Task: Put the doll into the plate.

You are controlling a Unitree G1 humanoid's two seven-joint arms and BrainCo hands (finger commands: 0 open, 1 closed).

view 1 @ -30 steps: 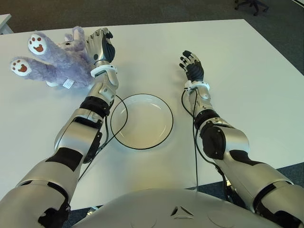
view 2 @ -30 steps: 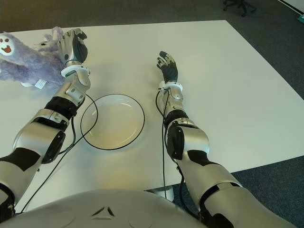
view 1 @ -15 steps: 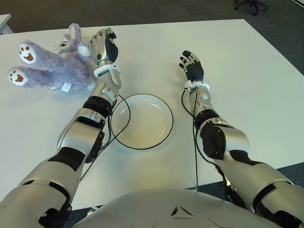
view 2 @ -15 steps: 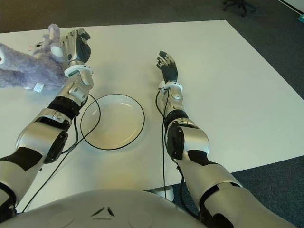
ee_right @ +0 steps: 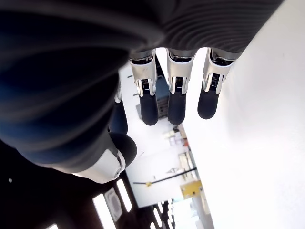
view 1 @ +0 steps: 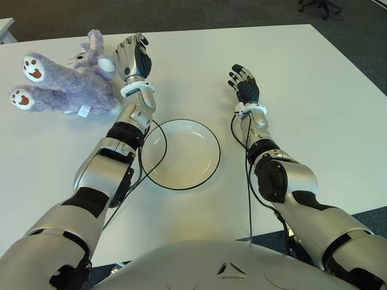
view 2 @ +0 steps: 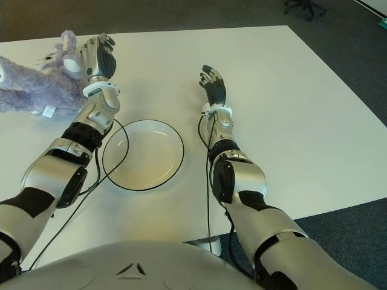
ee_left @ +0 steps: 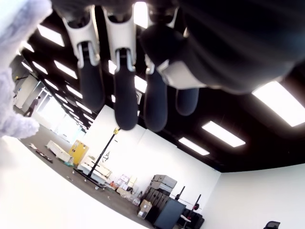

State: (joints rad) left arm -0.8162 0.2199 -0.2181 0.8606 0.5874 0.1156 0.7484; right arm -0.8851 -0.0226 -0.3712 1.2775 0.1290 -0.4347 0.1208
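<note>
Doll [view 1: 60, 90]: purple plush, lying on the table [view 1: 338, 121] just left of the left hand's fingers [view 1: 130, 45], feet pointing away to the left, head end and one pale ear nearest the fingers. Touching the little-finger side or merely close: cannot tell from the eye views. A scrap of purple fur at the edge of the left wrist view, beside the fingertips, not between them.

Left hand [view 1: 132, 57]: raised, palm sideways, fingers extended and relaxed, holding nothing; in the wrist view the fingers [ee_left: 121, 71] hang straight with only ceiling behind them.

Plate [view 1: 208, 142]: white with a dark rim, bare, lying nearer the robot than either hand's fingers, behind and to the right of the left wrist, well apart from the doll.

Right hand [view 1: 245, 84]: idle, showing to the right of the plate and beyond it, fingers [ee_right: 176, 102] loosely extended, nothing in them.

Step in hand, as a judgement: the reach, with the grasp not yet made and the doll not in the plate. Next move likely calls for turning the left palm toward the plush, closing round the head or body, then lifting and carrying back and rightward over the plate before letting go. Soft, floppy body; legs liable to trail over the rim.
</note>
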